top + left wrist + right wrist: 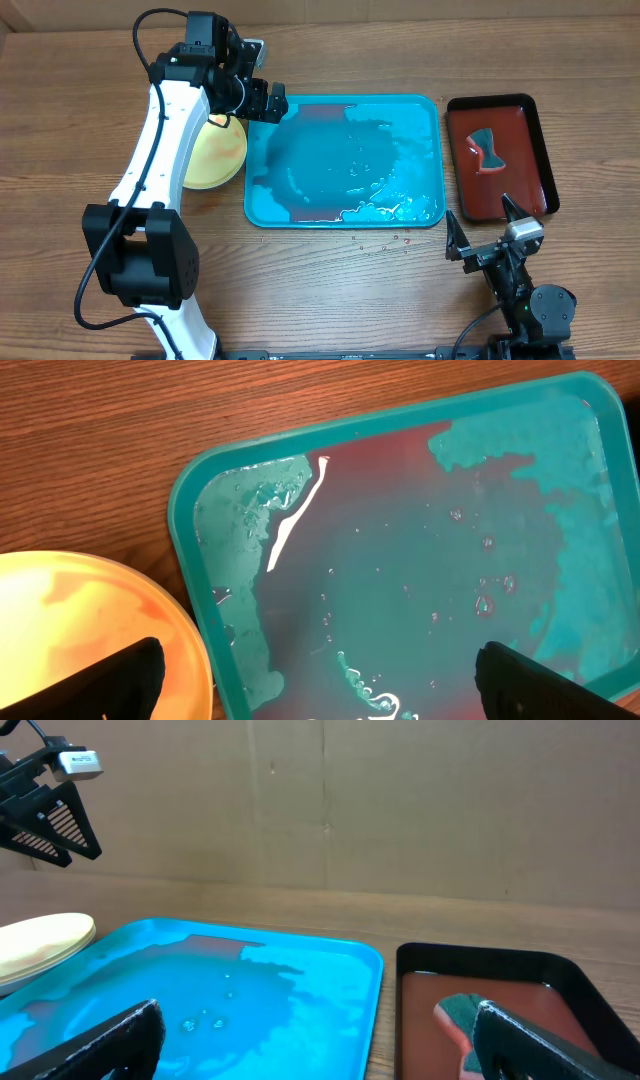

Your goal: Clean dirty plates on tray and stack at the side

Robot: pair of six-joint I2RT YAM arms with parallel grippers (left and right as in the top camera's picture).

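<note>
On the counter [70, 120], just beside the left edge of the tray, sits the stack of pale yellow-green round plastic plates [218, 152]. The left arm covers part of it from above, so I cannot count the plates. The large teal-blue rectangular plastic tray [415, 120] lies at the middle of the counter with no plate on it, only pooled water, bubbles and a thin reddish film. That suggests the stacking is done or nearly so. The left claw [270, 102] hangs over the tray's upper-left corner, close to the stack. In the left wrist view its fingers [125, 680] are spread wide with nothing between them. The right claw [482, 225] is raised near the counter's front right, well apart from the plates, also spread wide and empty. Beyond the teal tray to the right is a smaller dark-red black-rimmed tray [525, 175] holding a small teal sponge [488, 150]. The step in hand looks like clearing the left arm from the stack. To do it well, the arm should rise straight up before swinging away. The fingers should stay apart so neither catches the top plate's rim, and the wrist should stay clear of the wet tray wall. A nudge could slide the stack on the counter.
</note>
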